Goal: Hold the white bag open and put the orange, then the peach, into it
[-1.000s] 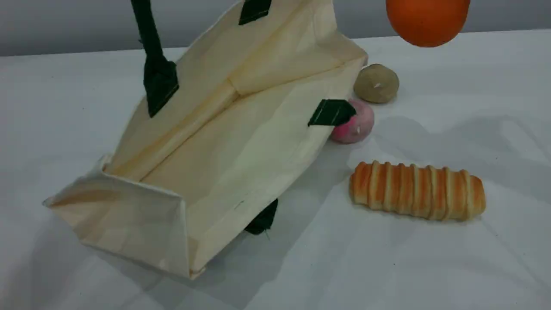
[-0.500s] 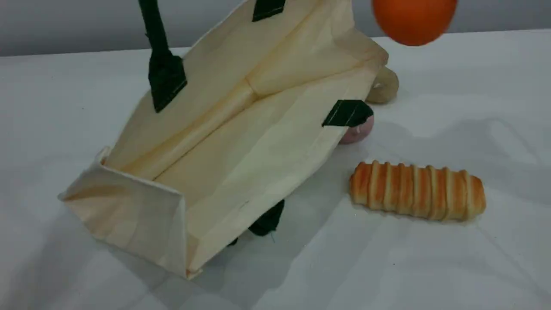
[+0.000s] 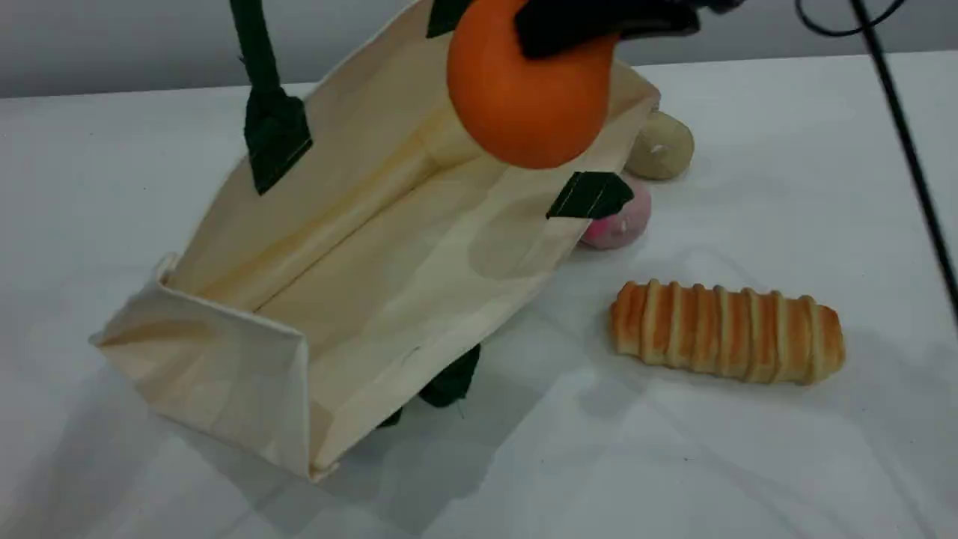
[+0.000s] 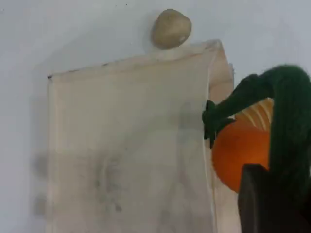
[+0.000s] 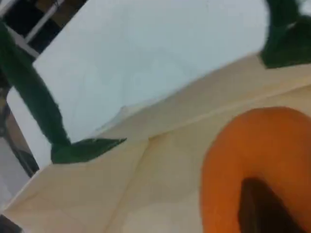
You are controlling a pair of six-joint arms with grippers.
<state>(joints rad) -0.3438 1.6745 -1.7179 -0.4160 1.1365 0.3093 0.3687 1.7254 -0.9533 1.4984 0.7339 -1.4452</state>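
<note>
The white bag [image 3: 359, 254] lies tilted with its mouth lifted open. Its green rope handle [image 3: 258, 67] runs up past the scene view's top edge. In the left wrist view my left gripper [image 4: 265, 201] is shut on that handle [image 4: 286, 121], above the bag [image 4: 126, 145]. My right gripper [image 3: 599, 26] is shut on the orange [image 3: 528, 90] and holds it over the bag's open mouth, seen close in the right wrist view as the orange [image 5: 257, 165] above the bag's inside [image 5: 160, 160]. The peach [image 3: 621, 221] rests on the table, half hidden behind the bag's green tab [image 3: 591, 195].
A beige round ball [image 3: 660, 146] sits just beyond the peach, against the bag's far corner. A striped orange-cream bread loaf [image 3: 726, 333] lies on the white table [image 3: 786, 464] to the right. A black cable [image 3: 905, 150] hangs down at the far right.
The right gripper has carried the orange left and down from the top right to over the bag's mouth. The bag swayed slightly right, then back.
</note>
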